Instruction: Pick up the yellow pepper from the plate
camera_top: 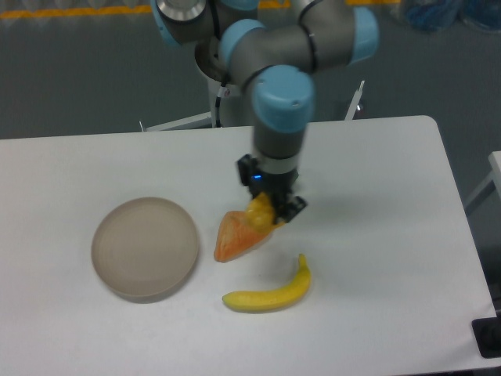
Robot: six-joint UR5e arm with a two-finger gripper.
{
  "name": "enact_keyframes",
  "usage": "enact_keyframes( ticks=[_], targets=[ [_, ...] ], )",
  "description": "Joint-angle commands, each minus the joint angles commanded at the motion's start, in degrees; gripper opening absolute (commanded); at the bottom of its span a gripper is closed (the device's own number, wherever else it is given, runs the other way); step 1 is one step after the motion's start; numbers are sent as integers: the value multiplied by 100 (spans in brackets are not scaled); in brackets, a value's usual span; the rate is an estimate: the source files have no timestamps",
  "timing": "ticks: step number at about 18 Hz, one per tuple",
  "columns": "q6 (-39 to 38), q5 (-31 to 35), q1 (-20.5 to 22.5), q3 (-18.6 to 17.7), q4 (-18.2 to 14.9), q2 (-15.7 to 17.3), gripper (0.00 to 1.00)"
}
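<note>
The plate [145, 247] lies on the white table at the left and holds nothing. My gripper [264, 216] points down just right of the plate, and its dark fingers [291, 207] are closed around the yellow pepper [258, 213]. The pepper's yellow top sits between the fingers. An orange, cone-shaped part [233, 238] extends down and to the left, towards the table. I cannot tell whether that part belongs to the pepper or whether it rests on the table.
A yellow banana [270, 293] lies on the table just below and in front of the gripper. The white table [376, 235] extends to the right, with its edge near the right side of the view.
</note>
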Motion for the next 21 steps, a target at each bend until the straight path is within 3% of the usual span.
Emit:
enact_keyframes(
  ticks=[7,10,21],
  targets=[
    [977,176,589,17,62,-167,2],
    [1355,176,616,70,71,-281,3],
    [1426,176,669,105,167,-360,4]
  ],
)
